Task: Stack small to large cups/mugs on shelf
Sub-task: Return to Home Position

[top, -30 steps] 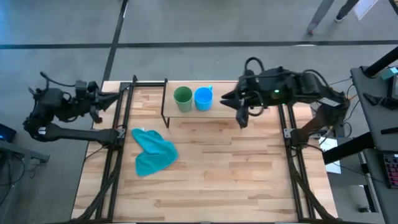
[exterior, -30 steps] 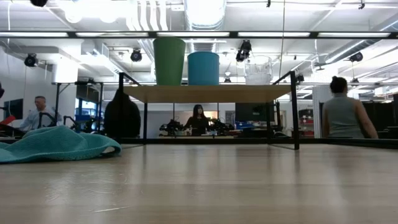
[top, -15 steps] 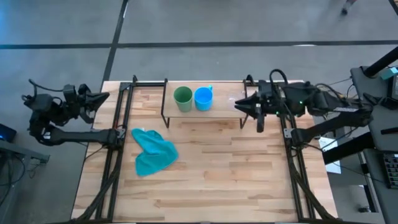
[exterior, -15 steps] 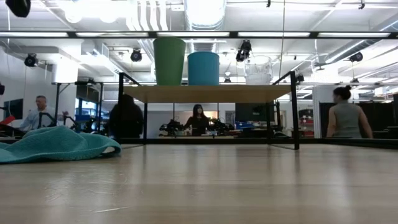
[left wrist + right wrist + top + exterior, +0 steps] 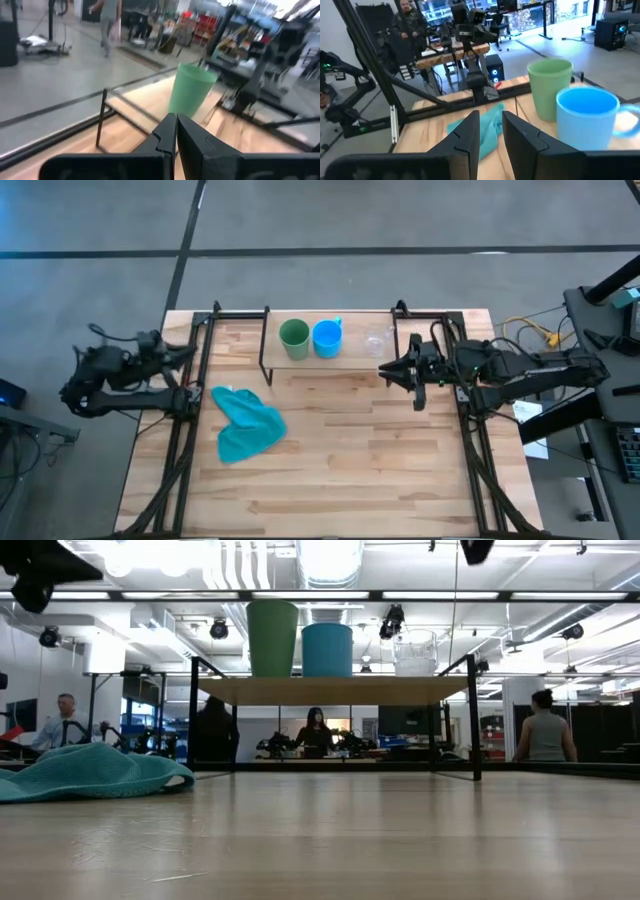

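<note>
- Risk: the right gripper (image 5: 385, 372) hovers near the shelf (image 5: 350, 354), off its glass-cup end. A careless swing from there would likely clip a shelf leg and topple the light glass cup (image 5: 376, 340).
- Right gripper: fingers slightly parted, holding nothing.
- Left gripper (image 5: 186, 351): well apart from the shelf's opposite end, fingers pressed together, holding nothing; it poses little threat.
- Containers: the green cup (image 5: 294, 334), blue mug (image 5: 327, 337) and glass cup stand upright in a row on the shelf, green and blue nearly touching; all appear empty.
- Teal cloth (image 5: 243, 423): lies in front of the shelf, clear of it.
</note>
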You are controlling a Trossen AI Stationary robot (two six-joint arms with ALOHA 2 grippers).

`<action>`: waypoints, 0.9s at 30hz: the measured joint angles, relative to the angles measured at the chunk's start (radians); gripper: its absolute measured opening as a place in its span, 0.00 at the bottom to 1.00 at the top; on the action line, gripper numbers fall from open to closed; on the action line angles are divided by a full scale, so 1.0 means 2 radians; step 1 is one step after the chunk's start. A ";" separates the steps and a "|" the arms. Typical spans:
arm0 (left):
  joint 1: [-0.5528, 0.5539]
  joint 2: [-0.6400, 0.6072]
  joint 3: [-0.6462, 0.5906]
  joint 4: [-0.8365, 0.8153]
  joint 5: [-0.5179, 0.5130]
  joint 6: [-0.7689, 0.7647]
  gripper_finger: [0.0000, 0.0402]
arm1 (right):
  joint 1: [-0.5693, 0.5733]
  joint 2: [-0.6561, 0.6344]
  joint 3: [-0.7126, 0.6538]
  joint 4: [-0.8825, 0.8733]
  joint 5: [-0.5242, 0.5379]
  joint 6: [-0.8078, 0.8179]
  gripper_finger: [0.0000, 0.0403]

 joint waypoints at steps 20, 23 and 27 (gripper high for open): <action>0.000 -0.007 -0.051 0.007 -0.017 -0.044 0.00 | -0.002 -0.186 -0.252 0.188 0.000 0.022 0.19; 0.000 -0.007 -0.051 0.007 -0.017 -0.053 0.00 | -0.002 -0.209 -0.278 0.189 0.000 0.041 0.19; 0.000 -0.007 -0.051 0.007 -0.019 -0.054 0.00 | -0.002 -0.238 -0.301 0.190 0.000 0.055 0.18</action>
